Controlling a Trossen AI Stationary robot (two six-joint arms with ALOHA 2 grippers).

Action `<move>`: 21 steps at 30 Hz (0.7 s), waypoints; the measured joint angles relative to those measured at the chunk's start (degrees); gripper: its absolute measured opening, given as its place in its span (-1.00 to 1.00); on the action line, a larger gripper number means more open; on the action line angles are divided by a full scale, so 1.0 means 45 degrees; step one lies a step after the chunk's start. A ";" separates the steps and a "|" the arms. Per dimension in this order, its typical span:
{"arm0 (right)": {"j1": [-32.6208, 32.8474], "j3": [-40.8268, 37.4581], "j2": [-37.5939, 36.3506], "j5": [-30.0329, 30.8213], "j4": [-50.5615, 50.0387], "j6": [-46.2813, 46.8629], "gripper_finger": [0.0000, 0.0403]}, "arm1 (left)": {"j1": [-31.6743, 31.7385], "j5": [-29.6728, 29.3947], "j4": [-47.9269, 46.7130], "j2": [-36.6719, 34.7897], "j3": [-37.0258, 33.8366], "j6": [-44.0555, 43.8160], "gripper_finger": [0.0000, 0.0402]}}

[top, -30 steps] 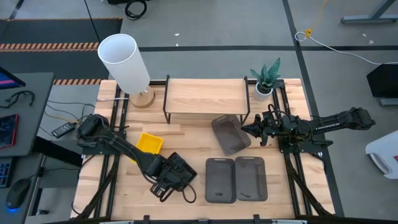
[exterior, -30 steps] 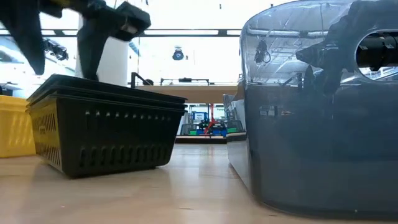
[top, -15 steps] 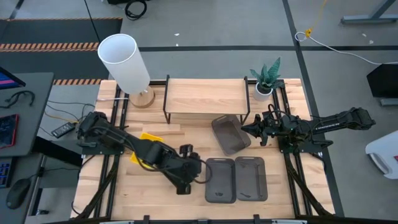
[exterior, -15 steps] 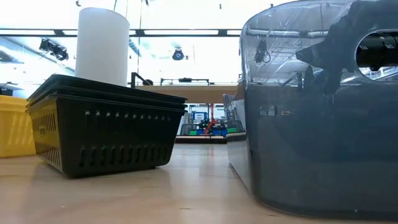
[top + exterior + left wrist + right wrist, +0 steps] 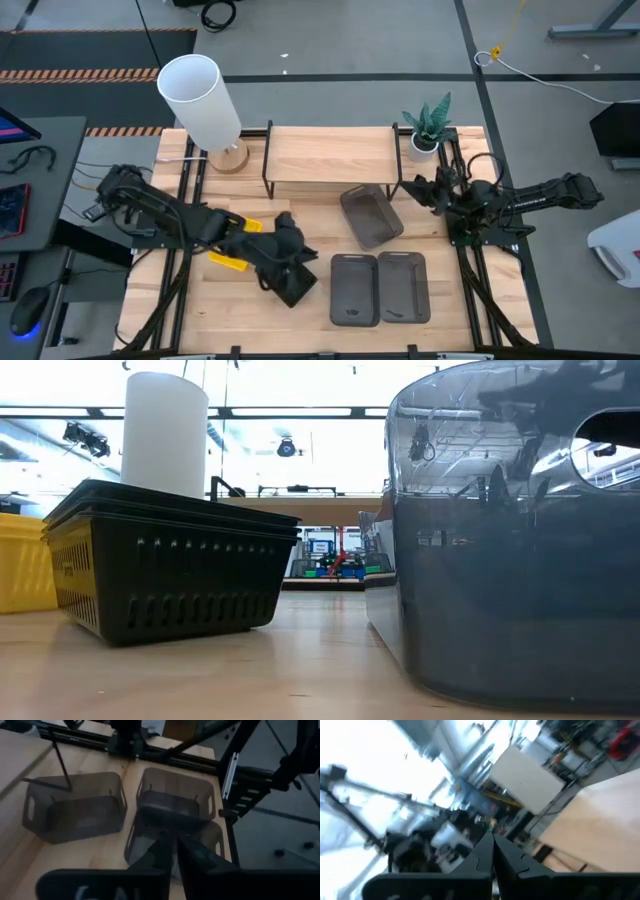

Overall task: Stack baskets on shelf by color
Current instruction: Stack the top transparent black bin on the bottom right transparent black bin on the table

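High view: the shelf (image 5: 330,155) stands at the table's (image 5: 300,325) far edge w/ its plank top bare, a white lamp (image 5: 200,100) at its left end and a small potted plant (image 5: 428,128) at its right. Left tool (image 5: 283,262) is high over the table centre-left, above the black baskets (image 5: 290,285), w/ a yellow basket (image 5: 238,240) just beside the arm; fingers can't be told apart here. Three dark grey baskets: one tilted just in front of the shelf (image 5: 368,215), two side by side nearer the front edge (image 5: 355,288) and (image 5: 403,286). Right tool (image 5: 425,190) hovers right of the tilted grey basket, apart from it. Low view: stacked black baskets (image 5: 165,565) rest on the table, a yellow basket (image 5: 22,575) just left of them, a grey basket (image 5: 510,540) filling the right side (close to the lens). Left wrist view: left tool (image 5: 175,845) has its fingers pressed together, nothing between them, w/ the three grey baskets beyond (image 5: 75,807). Right wrist view: right tool (image 5: 492,850) likewise pressed together and empty, pointing at blurred room clutter
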 joint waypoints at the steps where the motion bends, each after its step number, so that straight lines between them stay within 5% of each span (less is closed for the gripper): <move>1: -0.0012 0.0000 0.0005 0.0141 0.0144 0.0402 -0.93 | 0.0091 -0.0025 0.0276 -0.0231 -0.0184 0.0011 -0.90; 11: -0.0050 0.0664 0.0154 -0.1889 -0.0635 0.2092 -0.93 | 0.1170 0.0593 0.1323 -0.2569 -0.1846 0.2085 -0.94; 21: -0.0162 0.4804 0.1693 -0.1388 -0.8471 0.0778 -0.95 | 0.2734 0.1786 0.2008 -0.4955 -0.3786 0.2678 -0.97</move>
